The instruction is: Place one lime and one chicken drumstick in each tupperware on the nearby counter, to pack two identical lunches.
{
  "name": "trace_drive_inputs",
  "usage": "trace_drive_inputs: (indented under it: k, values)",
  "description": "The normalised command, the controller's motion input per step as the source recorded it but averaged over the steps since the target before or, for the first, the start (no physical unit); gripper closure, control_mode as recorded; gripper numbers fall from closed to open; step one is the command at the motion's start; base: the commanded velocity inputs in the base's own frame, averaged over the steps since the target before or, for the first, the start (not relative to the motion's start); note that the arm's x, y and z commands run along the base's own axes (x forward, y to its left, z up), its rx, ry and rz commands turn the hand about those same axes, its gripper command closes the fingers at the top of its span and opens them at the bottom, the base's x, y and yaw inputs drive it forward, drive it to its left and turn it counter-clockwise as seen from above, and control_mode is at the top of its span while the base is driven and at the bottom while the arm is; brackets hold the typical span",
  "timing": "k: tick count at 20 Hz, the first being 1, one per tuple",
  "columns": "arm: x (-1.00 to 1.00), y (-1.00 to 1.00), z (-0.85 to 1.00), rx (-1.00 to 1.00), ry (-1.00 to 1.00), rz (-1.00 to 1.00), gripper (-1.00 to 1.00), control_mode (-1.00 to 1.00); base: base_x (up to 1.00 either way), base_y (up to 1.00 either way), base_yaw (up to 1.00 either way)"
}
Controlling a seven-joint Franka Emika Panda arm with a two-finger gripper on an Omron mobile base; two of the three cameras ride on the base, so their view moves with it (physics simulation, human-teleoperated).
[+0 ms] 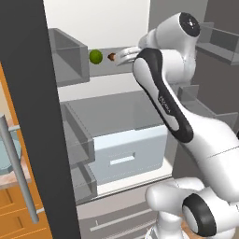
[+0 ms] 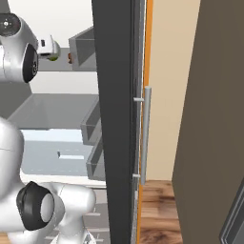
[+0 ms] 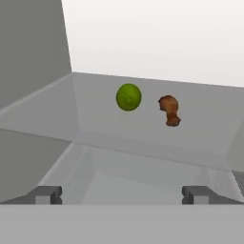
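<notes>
lime [image 3: 128,97]: green | chicken drumstick [image 3: 168,109]: reddish-brown | fridge shelf [image 3: 143,128]: grey

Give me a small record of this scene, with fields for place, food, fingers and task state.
place: open fridge, arm reaching in toward the upper shelf
food: one lime and one drumstick on that shelf, side by side, apart
fingers: gripper open, holding nothing, short of both foods
tupperware: pale blue-green one on the counter beside the fridge; contents cannot be told
task state: lime and drumstick not yet picked
</notes>
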Motion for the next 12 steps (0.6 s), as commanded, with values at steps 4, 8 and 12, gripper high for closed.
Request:
trace_drive_inputs:
  k: [4, 8, 12]
  values:
    - [1.00, 0.09, -0.03, 0.03, 0.00, -0.03, -1.00, -1.00, 0.00, 0.00, 0.00]
    - [0.88, 0.25, 0.00, 0.08, 0.00, -0.01, -1.00, -1.00, 0.00, 0.00, 0.00]
    - [0.51, 0.48, -0.05, 0.01, 0.00, 0.00, -1.00, -1.00, 0.00, 0.00, 0.00]
